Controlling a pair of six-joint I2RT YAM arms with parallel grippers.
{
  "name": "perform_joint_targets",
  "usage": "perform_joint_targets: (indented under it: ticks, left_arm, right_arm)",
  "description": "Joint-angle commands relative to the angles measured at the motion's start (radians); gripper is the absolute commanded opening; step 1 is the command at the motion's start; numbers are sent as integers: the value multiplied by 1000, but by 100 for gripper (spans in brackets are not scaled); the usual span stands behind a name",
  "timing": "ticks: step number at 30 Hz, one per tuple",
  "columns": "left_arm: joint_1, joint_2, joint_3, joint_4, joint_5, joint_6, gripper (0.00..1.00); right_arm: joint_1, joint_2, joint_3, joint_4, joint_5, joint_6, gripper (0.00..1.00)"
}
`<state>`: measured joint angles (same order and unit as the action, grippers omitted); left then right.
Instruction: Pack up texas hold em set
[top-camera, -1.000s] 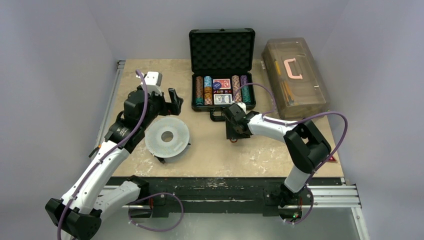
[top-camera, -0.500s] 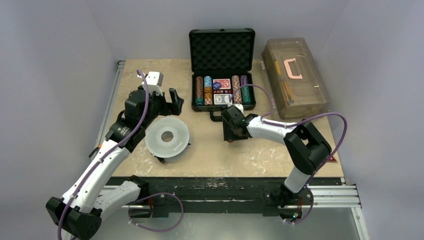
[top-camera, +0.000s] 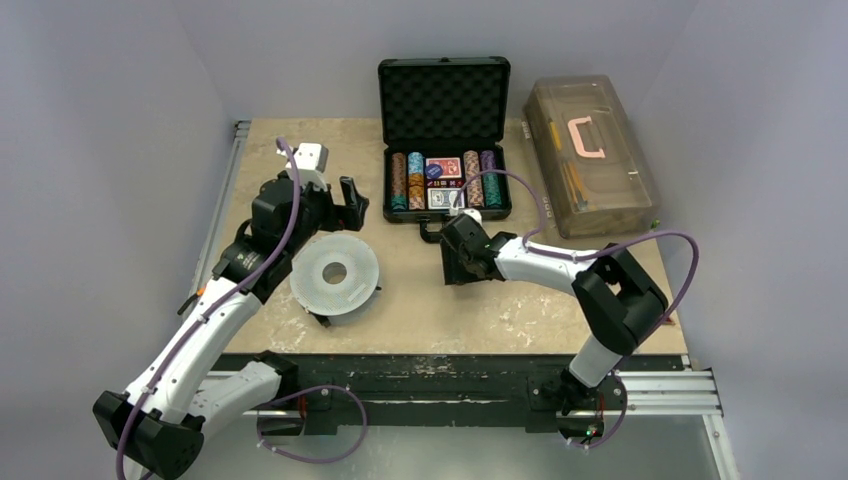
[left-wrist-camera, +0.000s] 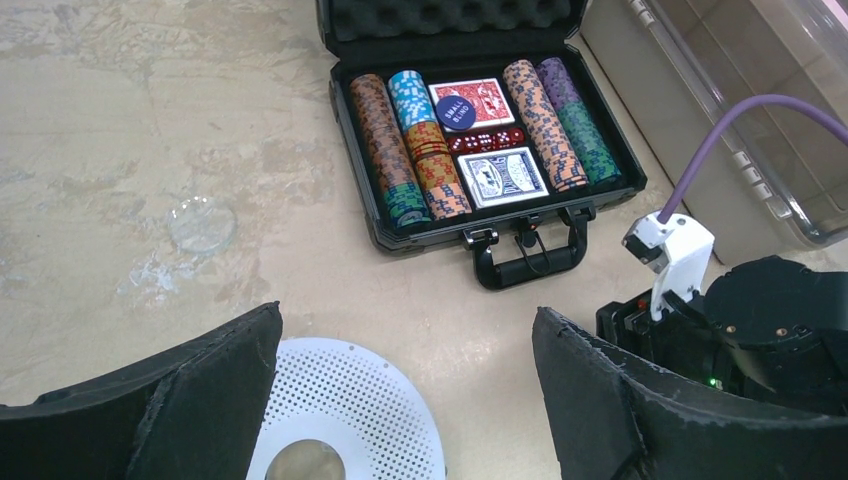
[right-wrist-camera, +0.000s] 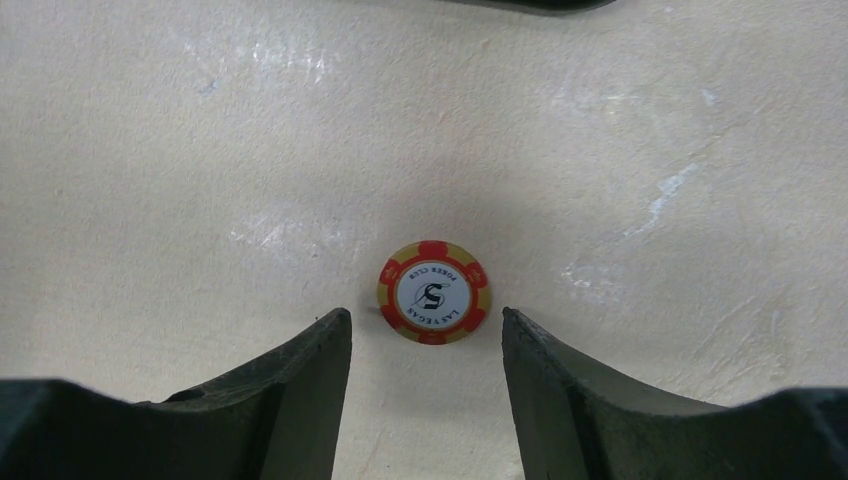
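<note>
The texas hold em set's black briefcase (top-camera: 444, 100) stands open at the back middle, foam lid up. Rows of coloured chips (left-wrist-camera: 385, 140), two card decks (left-wrist-camera: 503, 177) and a blue button (left-wrist-camera: 456, 113) sit inside. A red-and-yellow poker chip (right-wrist-camera: 433, 292) lies flat on the table. My right gripper (right-wrist-camera: 425, 314) points down over it, open, fingertips on either side of the chip's near edge and apart from it. In the top view this gripper (top-camera: 462, 268) is just in front of the case's handle (top-camera: 432, 232). My left gripper (top-camera: 345, 203) hangs open and empty left of the case.
A perforated grey-white disc (top-camera: 334, 272) lies under the left gripper (left-wrist-camera: 407, 312). A translucent brown toolbox (top-camera: 590, 150) stands right of the case. A small clear round piece (left-wrist-camera: 200, 222) lies on the table left of the case.
My right gripper has shifted a little to the left and towards the case's handle. The left arm has barely moved.
</note>
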<state>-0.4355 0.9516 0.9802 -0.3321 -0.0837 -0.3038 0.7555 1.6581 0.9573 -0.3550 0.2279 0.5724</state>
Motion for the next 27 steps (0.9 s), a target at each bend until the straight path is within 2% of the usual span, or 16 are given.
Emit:
perform_joint_targets:
  ticks: [1, 5, 16, 27]
  left_arm:
    - [-7, 5, 45, 6, 13, -8, 92]
    - [-8, 7, 47, 4, 14, -9, 92]
    - [-8, 14, 49, 2, 20, -11, 92]
    - [-8, 47, 70, -12, 47, -11, 93]
  right_arm:
    - [22, 30, 29, 16, 15, -14, 54]
    - [29, 54, 39, 7, 40, -12, 50]
    - [33, 107, 57, -22, 81, 10, 48]
    - [33, 78, 33, 12, 62, 11, 25]
